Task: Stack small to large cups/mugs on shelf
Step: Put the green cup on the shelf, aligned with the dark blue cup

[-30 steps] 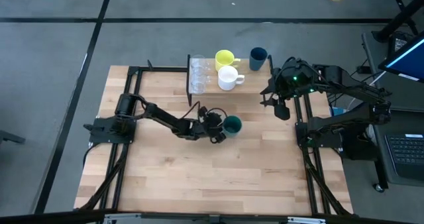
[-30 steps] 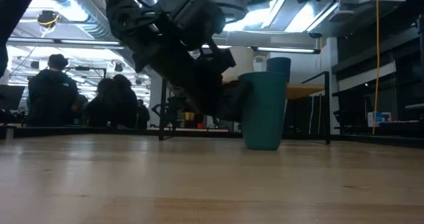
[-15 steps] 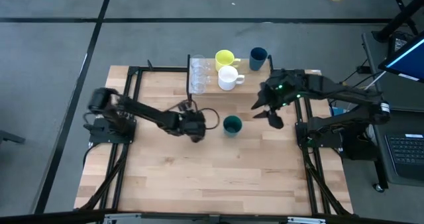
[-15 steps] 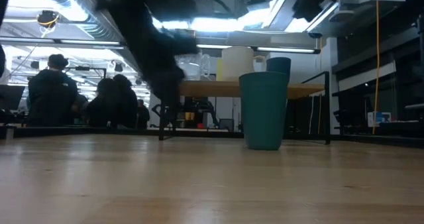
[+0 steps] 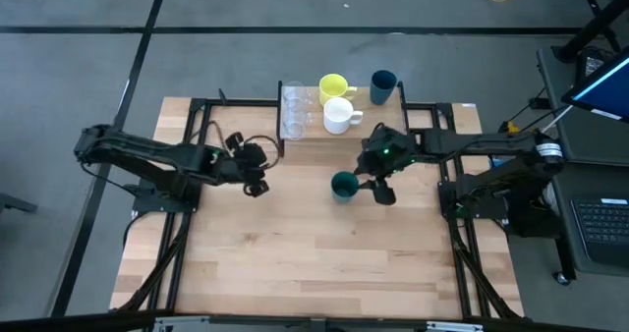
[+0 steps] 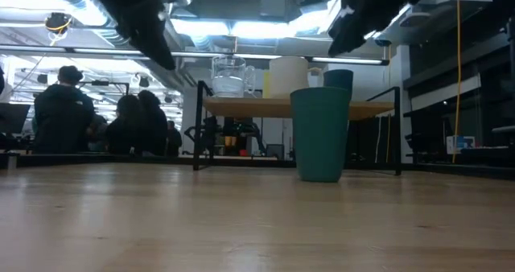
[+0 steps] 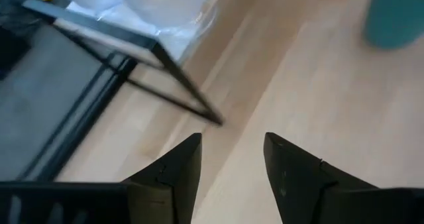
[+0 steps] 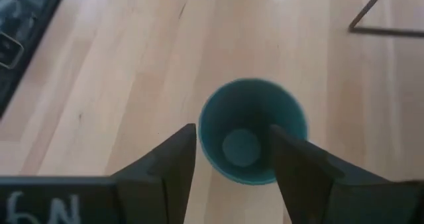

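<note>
The teal-green cup [image 5: 343, 185] is standing upright on the wooden tabletop [image 5: 314, 263] all by itself, roughly dead centre, open end up. The right gripper [image 5: 379, 189] is hanging just at its 3 o'clock side in the overhead shot. In the right wrist view the teal cup [image 8: 252, 130] sits right past the two dark fingers [image 8: 167, 163], which are spread apart with nothing between them, so the jaws are open and not holding anything.

The left gripper [image 5: 255, 178] is off at about 9 o'clock from the teal cup, well apart from it, near the front left leg of the shelf [image 5: 305, 136]. Its fingers [image 7: 177, 172] are parted too, empty, with bare wood showing in the gap and the shelf's black legs [image 7: 179, 85] just ahead.

On the shelf, at 12 o'clock from the teal cup: the two clear cups [image 5: 294, 112] on the left end, the white mug [image 5: 338, 116] next to them, and the yellow mug [image 5: 333, 85] behind the white one. The dark navy cup [image 5: 382, 84] is at the right end, at the back.

From table level the teal cup [image 6: 320, 133] stands in front of the shelf [image 6: 265, 107], and a few people [image 6: 64, 115] are in the room behind.
</note>
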Tool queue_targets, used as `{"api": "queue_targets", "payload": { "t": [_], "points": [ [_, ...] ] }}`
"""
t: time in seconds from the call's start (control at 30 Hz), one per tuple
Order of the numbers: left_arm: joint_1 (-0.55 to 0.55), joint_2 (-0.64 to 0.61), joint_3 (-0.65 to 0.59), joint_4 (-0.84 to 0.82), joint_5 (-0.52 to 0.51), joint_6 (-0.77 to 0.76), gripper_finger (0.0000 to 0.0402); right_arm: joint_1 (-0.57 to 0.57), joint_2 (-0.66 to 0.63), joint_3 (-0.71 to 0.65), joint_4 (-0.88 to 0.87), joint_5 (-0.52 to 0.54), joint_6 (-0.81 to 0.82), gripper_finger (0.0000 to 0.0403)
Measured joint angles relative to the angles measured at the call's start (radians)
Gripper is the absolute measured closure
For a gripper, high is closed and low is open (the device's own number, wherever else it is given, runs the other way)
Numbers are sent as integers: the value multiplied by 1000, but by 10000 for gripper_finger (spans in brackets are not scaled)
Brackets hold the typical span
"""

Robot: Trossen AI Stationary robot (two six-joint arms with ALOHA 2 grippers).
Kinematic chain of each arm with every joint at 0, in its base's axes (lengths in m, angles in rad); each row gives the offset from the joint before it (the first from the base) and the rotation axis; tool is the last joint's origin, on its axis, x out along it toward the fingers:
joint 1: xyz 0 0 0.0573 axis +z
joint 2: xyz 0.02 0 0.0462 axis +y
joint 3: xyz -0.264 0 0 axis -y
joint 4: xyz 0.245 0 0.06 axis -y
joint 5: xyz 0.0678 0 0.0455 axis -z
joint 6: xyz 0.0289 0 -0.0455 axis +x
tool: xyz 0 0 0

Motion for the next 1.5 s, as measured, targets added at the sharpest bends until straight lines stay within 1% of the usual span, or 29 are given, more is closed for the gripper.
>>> {"api": "queue_targets", "payload": {
  "t": [0.07,0.23,0.37,0.43,0.73,0.9,1.23,1.3,1.37,1.43,1.5],
  "points": [
    [0,-42,-33,64,38,0,243,15,31,0,-1,14,-3,214],
    [1,-95,-93,199,206,6,243,49,105,37,-10,35,-50,214],
    [2,-101,-112,240,326,8,243,76,164,116,-70,79,-57,214],
    [1,-101,-120,253,358,9,243,90,191,148,-106,84,-58,214],
    [2,-100,-148,290,352,35,243,129,288,170,-168,89,-53,214],
    [2,-100,-149,302,345,36,243,139,328,170,-165,193,-49,214],
    [2,-100,-149,308,344,36,243,139,404,169,-162,207,-54,215],
    [2,-100,-149,308,344,36,243,139,406,169,-159,207,-56,225],
    [2,-100,-149,308,344,36,243,139,405,169,-159,207,-53,250],
    [2,-100,-149,308,344,36,243,139,398,168,-164,207,-48,290],
    [2,-100,-149,308,341,36,243,139,389,169,-167,201,-8,345]
  ]
}}
